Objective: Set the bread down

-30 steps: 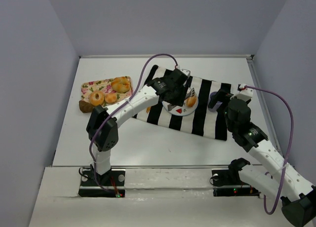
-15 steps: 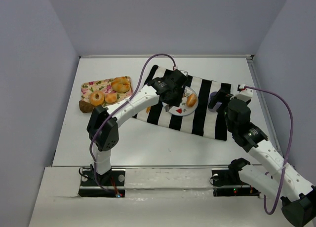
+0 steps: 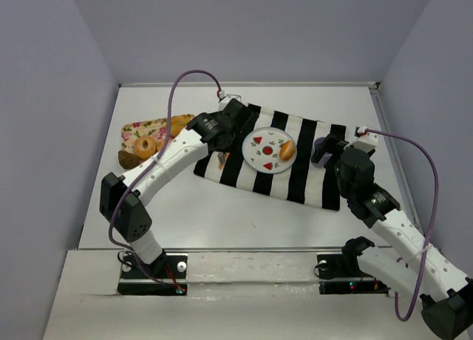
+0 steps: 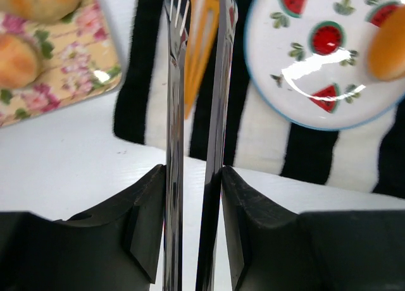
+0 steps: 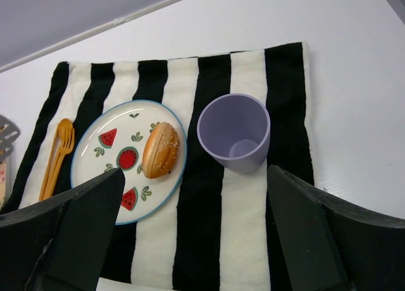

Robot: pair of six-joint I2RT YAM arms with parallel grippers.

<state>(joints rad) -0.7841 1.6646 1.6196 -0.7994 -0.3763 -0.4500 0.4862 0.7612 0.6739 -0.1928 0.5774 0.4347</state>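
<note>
A seeded bread roll (image 3: 287, 149) (image 5: 160, 150) (image 4: 387, 41) lies on the right side of the watermelon-pattern plate (image 3: 260, 154) (image 5: 95, 171) (image 4: 304, 69). Nothing touches it. My left gripper (image 3: 219, 137) (image 4: 193, 171) hovers left of the plate, over the cloth's left edge. It is shut on a pair of metal tongs (image 4: 174, 114), whose two blades point ahead with nothing between them. My right gripper (image 3: 325, 149) (image 5: 196, 171) stands open and empty above the cloth, near the cup.
The black-and-white striped cloth (image 3: 303, 174) carries the plate, a purple cup (image 5: 234, 131) (image 3: 319, 144) and an orange fork and spoon (image 5: 57, 155) (image 4: 199, 50). At the left, a floral board (image 3: 159, 133) holds a donut (image 3: 145, 145) and other breads.
My left gripper with the tongs has pulled back from over the plate to the left. The roll now lies uncovered on the plate. The right arm has not moved.
</note>
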